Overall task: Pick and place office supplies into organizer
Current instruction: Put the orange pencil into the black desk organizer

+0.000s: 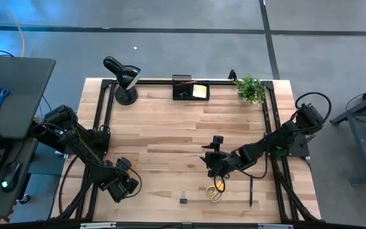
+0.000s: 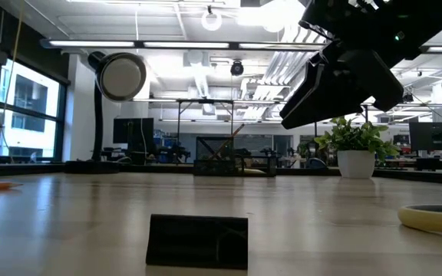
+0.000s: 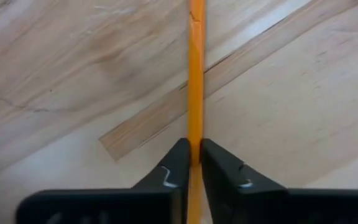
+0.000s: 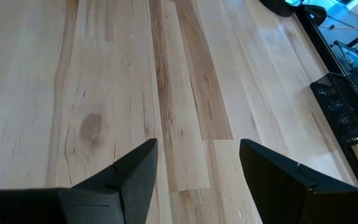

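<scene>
From my station I see the left arm folded low over the table's 7 o'clock corner, elbow out toward the frame rail, its left gripper [image 3: 191, 163] pointed down at the boards. Its fingers are pinched together on an orange pencil [image 3: 196, 74], which runs straight out between the tips across the wood grain; whether the pencil is off the surface I cannot tell.

The right arm reaches in from the 3 o'clock edge, forearm stretched toward the middle of the table, and the right gripper [image 4: 197, 163] hangs well above the wood with its fingers partly open and nothing between them. The yellow-handled scissors [image 1: 216, 189] lie just at its 6 o'clock side, a black binder clip [image 1: 183, 200] sits near the 6 o'clock edge, and a black pen [image 1: 251, 191] lies toward 5 o'clock.

The organizer [image 1: 191, 91] stands against the 12 o'clock edge, a yellow sticky-note pad [image 1: 200, 91] in its right-hand compartment. A desk lamp [image 1: 124, 79] stands toward 11 o'clock and a potted plant [image 1: 251, 90] toward 1 o'clock.
</scene>
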You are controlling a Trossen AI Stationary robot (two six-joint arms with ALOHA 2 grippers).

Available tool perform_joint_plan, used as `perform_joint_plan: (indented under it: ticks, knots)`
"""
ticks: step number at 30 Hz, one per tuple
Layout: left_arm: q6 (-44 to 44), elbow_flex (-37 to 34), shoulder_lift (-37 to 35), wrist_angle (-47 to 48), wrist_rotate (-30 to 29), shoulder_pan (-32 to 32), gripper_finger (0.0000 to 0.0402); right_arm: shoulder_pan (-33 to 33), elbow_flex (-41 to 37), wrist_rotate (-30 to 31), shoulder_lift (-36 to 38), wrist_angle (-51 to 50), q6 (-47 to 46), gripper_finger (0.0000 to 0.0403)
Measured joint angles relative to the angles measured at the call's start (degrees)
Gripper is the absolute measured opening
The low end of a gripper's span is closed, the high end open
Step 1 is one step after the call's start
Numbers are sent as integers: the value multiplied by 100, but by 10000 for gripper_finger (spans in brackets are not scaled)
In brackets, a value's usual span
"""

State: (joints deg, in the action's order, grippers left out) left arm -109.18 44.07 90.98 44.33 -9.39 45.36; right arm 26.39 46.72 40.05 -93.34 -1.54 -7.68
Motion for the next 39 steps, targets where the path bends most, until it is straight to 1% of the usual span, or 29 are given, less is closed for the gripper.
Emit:
perform_joint_plan:
  ticks: [1, 3, 6, 10, 12, 14, 18, 21, 26, 30, 34, 39]
  knots:
    - [62, 4, -2, 6, -2, 0, 12, -2, 0, 0, 0, 2, 0, 222]
    - [147, 9, -2, 30, -2, 0, 7, -1, 1, 0, 0, 0, 0, 222]
    - [399, 8, 0, 56, -18, -5, 20, -2, 2, 0, 0, 2, 0, 222]
    - [1056, 6, 4, 44, -60, -158, 30, -2, 0, 0, 0, 7, 0, 222]
    - [1558, 4, 4, -6, -120, -321, 27, -2, 0, -17, 0, 56, 9, 222]
    - [2163, -2, 4, -139, -297, -516, 18, -3, 0, -158, 0, 136, 30, 222]
    - [3351, -7, 20, -652, -828, -1057, 4, -11, 0, -595, 0, 349, 171, 222]
    - [4340, -11, 20, -1217, -957, -1486, 9, -11, 2, -737, 0, 498, 172, 222]
    - [5896, -9, 20, -2098, -921, -2169, 8, -11, 2, -819, 0, 562, 164, 222]
    - [6599, -9, 17, -2478, -721, -2566, 2, -24, 2, -872, 0, 708, 79, 222]
    - [6937, -9, 15, -2631, -567, -2852, 4, -26, 2, -902, 0, 1110, 349, 222]
    - [7043, -6, 9, -2998, -219, -3117, 4, -53, 4, -1111, -106, 1800, 1420, 222]
